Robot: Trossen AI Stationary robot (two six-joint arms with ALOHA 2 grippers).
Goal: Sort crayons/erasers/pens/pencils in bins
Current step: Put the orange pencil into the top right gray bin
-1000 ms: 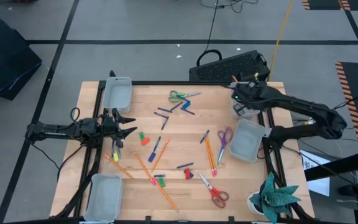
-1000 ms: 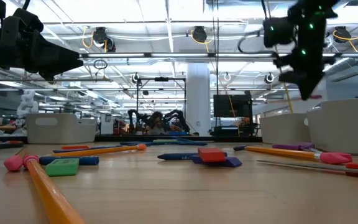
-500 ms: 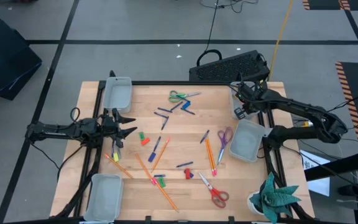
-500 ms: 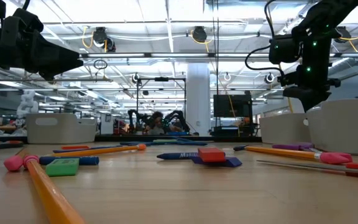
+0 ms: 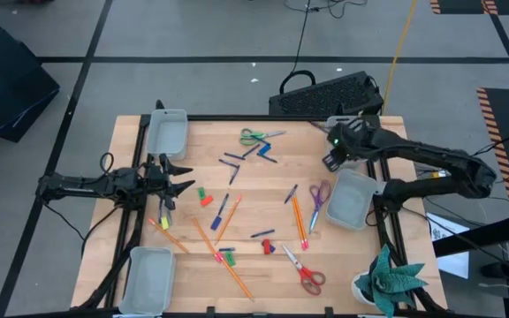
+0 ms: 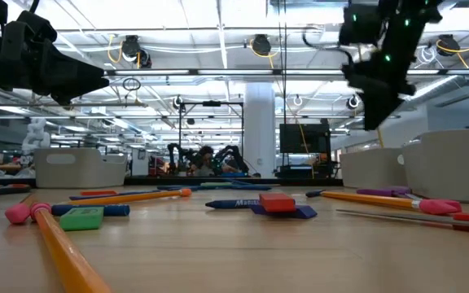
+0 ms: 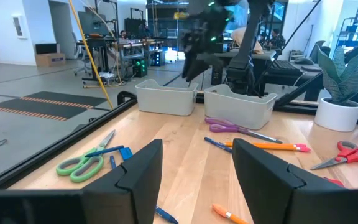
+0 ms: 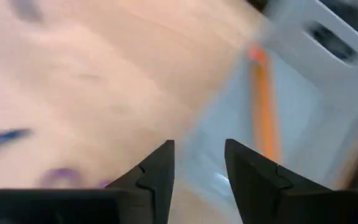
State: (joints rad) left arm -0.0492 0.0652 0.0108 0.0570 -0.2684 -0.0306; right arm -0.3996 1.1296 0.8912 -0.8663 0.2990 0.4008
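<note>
Orange pencils [image 5: 300, 221], blue and purple pens [image 5: 222, 212] and short red and green erasers [image 5: 206, 200] lie scattered on the wooden table. Bins stand at the far left [image 5: 167, 132], near left [image 5: 148, 278] and right [image 5: 350, 199]. A further bin [image 7: 166, 99] stands at the far right. My right gripper [image 5: 330, 159] hangs open over that bin's edge, holding nothing. The right wrist view shows an orange pencil [image 8: 263, 106] lying in the bin. My left gripper [image 5: 186, 177] waits open above the table's left side.
Green scissors [image 5: 254, 135] lie at the far middle, purple scissors [image 5: 319, 199] beside the right bin and red scissors [image 5: 306, 274] near the front. A potted plant [image 5: 387, 278] stands at the near right corner. A dark case [image 5: 330, 93] lies beyond the far edge.
My right gripper first dipped down over the far right bin. It then rose again and shifted toward the table's left.
</note>
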